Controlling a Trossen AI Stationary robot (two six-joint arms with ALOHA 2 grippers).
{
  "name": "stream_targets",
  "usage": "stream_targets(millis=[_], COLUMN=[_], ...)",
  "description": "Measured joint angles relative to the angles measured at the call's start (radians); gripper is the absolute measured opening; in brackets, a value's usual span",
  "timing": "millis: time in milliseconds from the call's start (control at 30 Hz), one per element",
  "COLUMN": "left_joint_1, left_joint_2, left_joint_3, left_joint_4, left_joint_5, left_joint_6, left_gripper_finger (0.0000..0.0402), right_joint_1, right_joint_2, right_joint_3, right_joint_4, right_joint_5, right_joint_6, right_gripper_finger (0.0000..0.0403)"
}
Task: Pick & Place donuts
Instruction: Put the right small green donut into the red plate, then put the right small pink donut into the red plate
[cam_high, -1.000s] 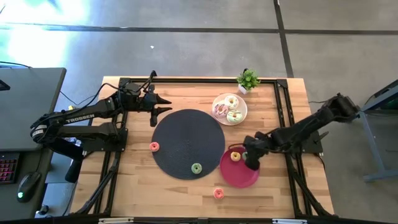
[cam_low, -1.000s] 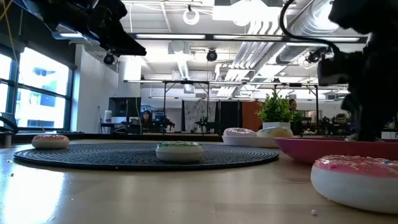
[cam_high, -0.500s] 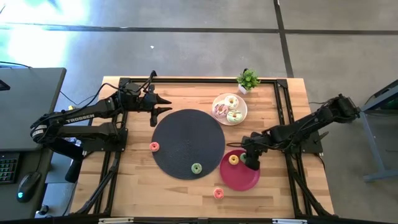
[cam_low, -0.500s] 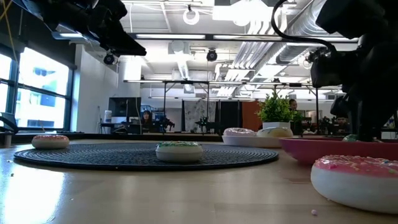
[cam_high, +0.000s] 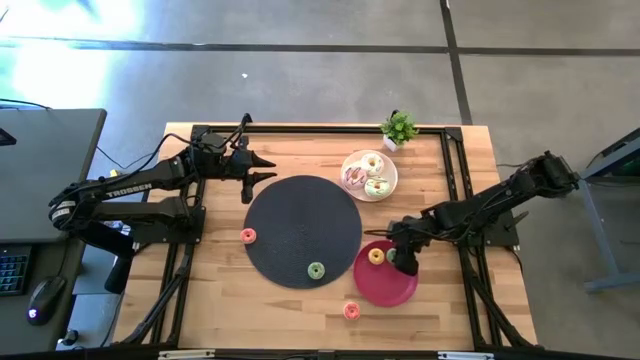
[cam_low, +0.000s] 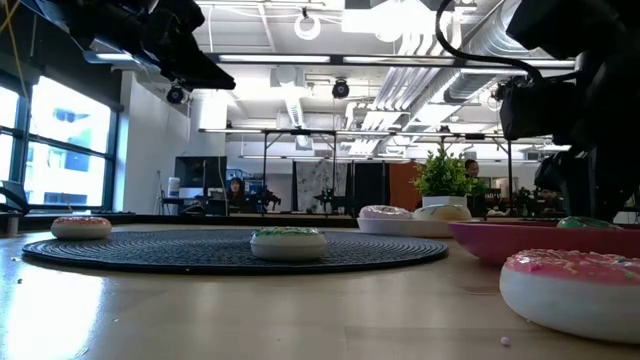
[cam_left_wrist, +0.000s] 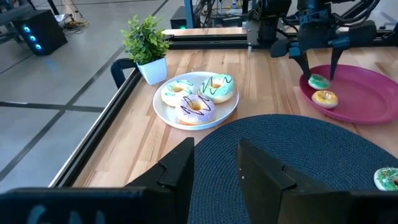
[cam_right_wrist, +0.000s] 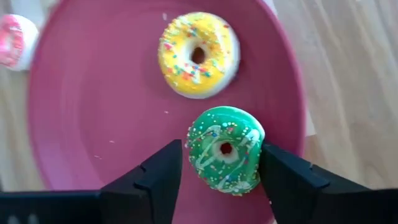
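Green donut (cam_right_wrist: 225, 149) on red plate (cam_right_wrist: 93, 137), between open right end effector (cam_right_wrist: 219, 171) fingers.

Bright, even light falls on my table (cam_high: 220, 300) from the ceiling strip lamps (cam_low: 400, 60) glowing in the low view, with window daylight at its far left. Shadows are soft. There the nearest pink donut (cam_low: 570, 290) is blurred; the red plate (cam_right_wrist: 93, 112) looks slightly smeared

Open-plan lab or workshop: exposed ceiling ducts (cam_low: 420, 75), concrete floor (cam_high: 320, 80), distant workstations (cam_low: 215, 195), wooden robot table (cam_high: 220, 300).
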Motion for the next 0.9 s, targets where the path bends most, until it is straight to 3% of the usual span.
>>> stream_targets(millis=[233, 467, 667, 900], left_joint_1=[0.000, 0.000, 0.000, 0.000], left_joint_2=[0.000, 0.000, 0.000, 0.000], left_joint_3=[0.000, 0.000, 0.000, 0.000], left_joint_4=[0.000, 0.003, 0.035, 0.100], left_joint_5=[0.000, 0.000, 0.000, 0.000], left_joint_6=[0.000, 0.000, 0.000, 0.016], left_gripper_finger=[0.0113, 0.0113, 0.0113, 0.0113], right_joint_1=[0.000, 0.001, 0.001, 0.013], right_joint_2=[0.000, 0.000, 0.000, 0.003], right_joint_3=[0.000, 0.000, 0.000, 0.000], right_joint_4=[0.110, 0.116, 0.163, 0.504], right_joint_5=[-0.025, 0.032, 0.145, 0.156], right_joint_6=[-0.016, -0.068, -0.217, -0.522], right_gripper_finger=[0.0200, 0.0195, 0.0195, 0.0195])
